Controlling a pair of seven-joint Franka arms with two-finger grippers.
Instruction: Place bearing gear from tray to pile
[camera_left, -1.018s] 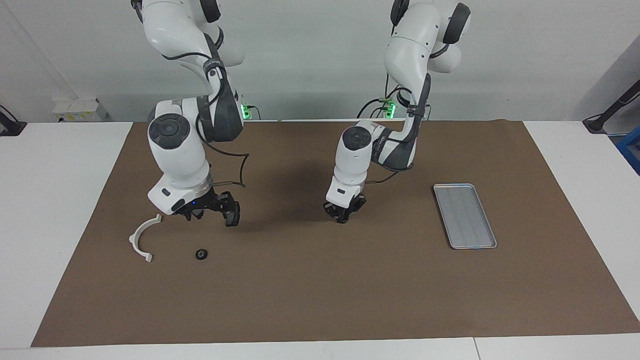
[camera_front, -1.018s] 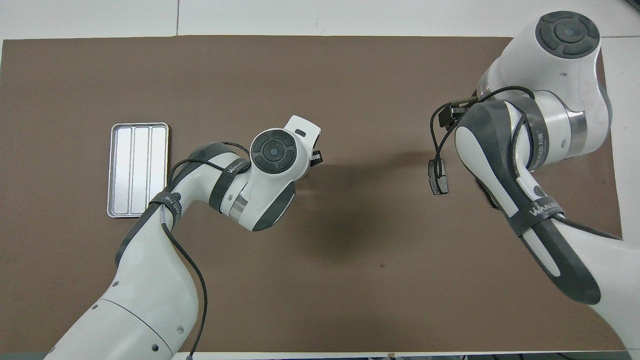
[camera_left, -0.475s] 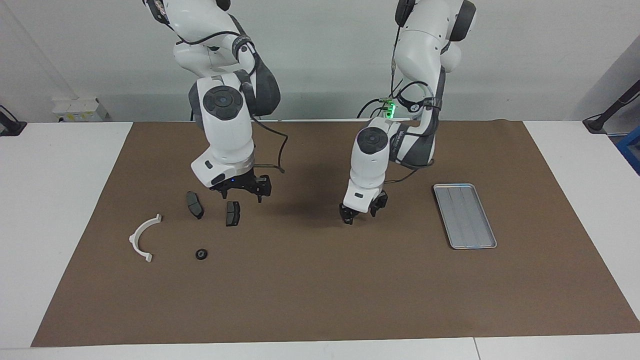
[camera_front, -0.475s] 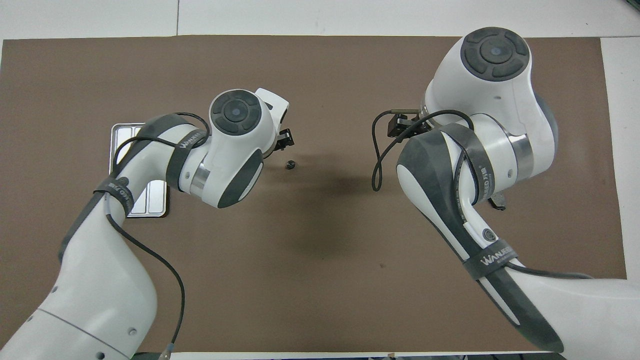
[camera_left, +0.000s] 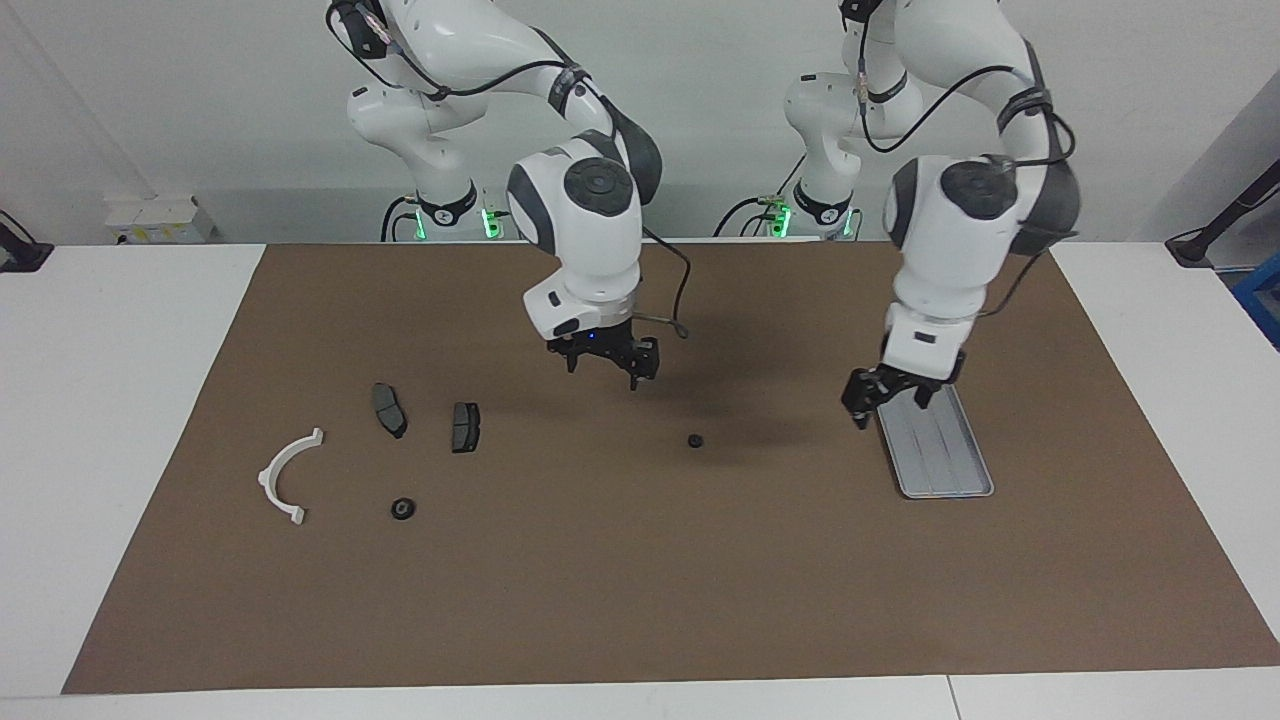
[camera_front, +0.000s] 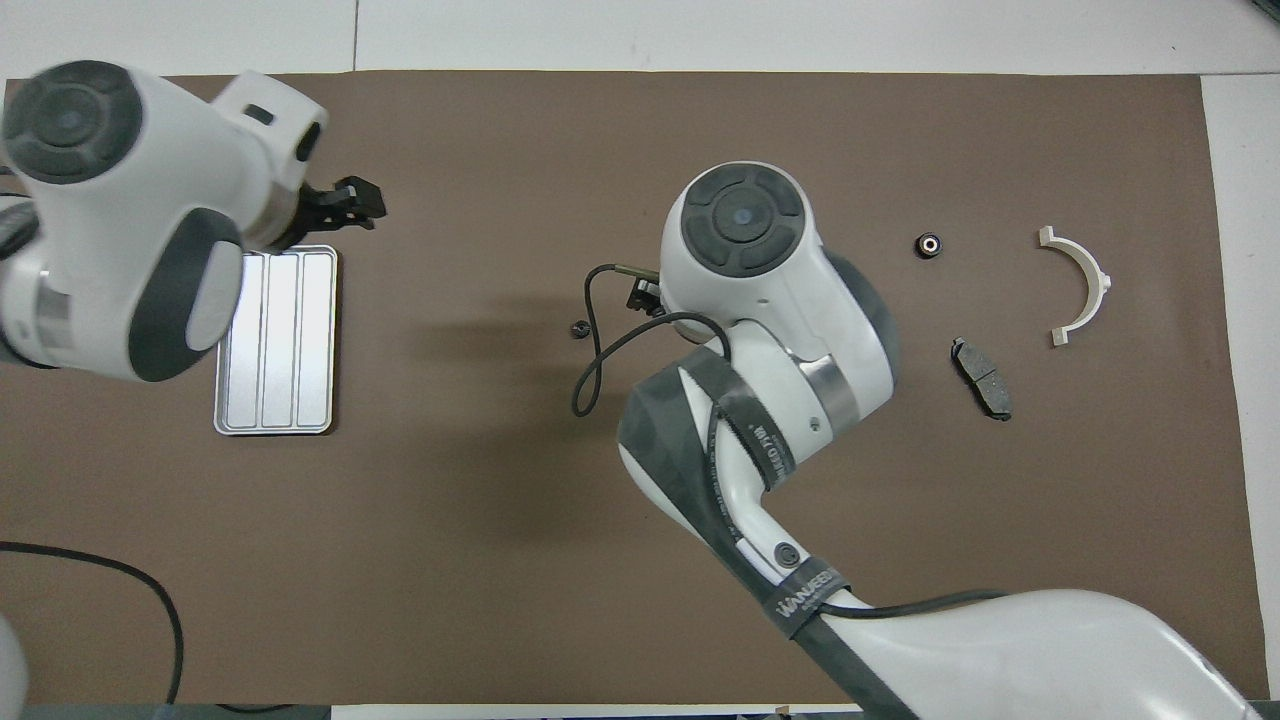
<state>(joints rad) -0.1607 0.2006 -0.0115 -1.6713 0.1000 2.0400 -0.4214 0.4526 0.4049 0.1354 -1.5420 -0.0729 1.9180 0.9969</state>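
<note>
A small black bearing gear (camera_left: 695, 440) lies on the brown mat in the middle of the table, also in the overhead view (camera_front: 577, 329). The silver tray (camera_left: 935, 445) (camera_front: 275, 340) holds nothing. My left gripper (camera_left: 888, 396) (camera_front: 350, 203) hangs open and empty over the tray's edge. My right gripper (camera_left: 604, 366) hangs open and empty over the mat, between the gear and the pile. The pile has a white half-ring (camera_left: 285, 475) (camera_front: 1080, 285), two dark pads (camera_left: 389, 409) (camera_left: 465, 427) and a second black gear (camera_left: 402, 508) (camera_front: 928, 244).
In the overhead view the right arm covers one pad; the other pad (camera_front: 981, 377) shows. A loose black cable (camera_front: 590, 370) hangs from the right wrist. White table borders the brown mat (camera_left: 640, 600) at both ends.
The left gripper has swung from the table's middle to the tray, leaving the gear on the mat. The right gripper has moved from over the pile toward the middle, uncovering the pads.
</note>
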